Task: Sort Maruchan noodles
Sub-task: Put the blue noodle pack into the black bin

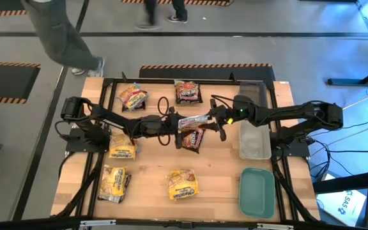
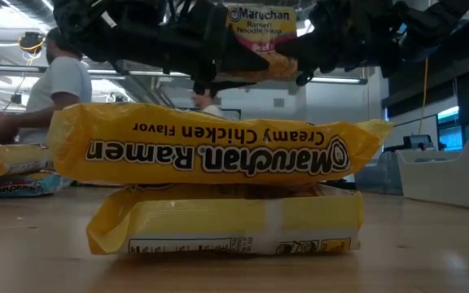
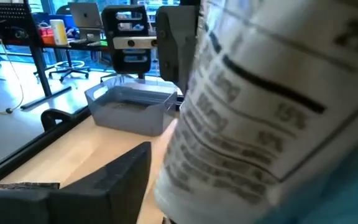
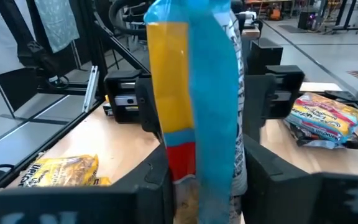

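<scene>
Mid-air handover: right gripper (image 1: 214, 119) clamps the ramen packet (image 1: 193, 121), left gripper (image 1: 171, 122) wide around its far end — released early, it drops.

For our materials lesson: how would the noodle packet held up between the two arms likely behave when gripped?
Probably light: the right gripper holds the noodle packet aloft without sagging. It looks flat and even, so likely stiff inside, perhaps brittle. Its glossy wrapper may slip.
</scene>
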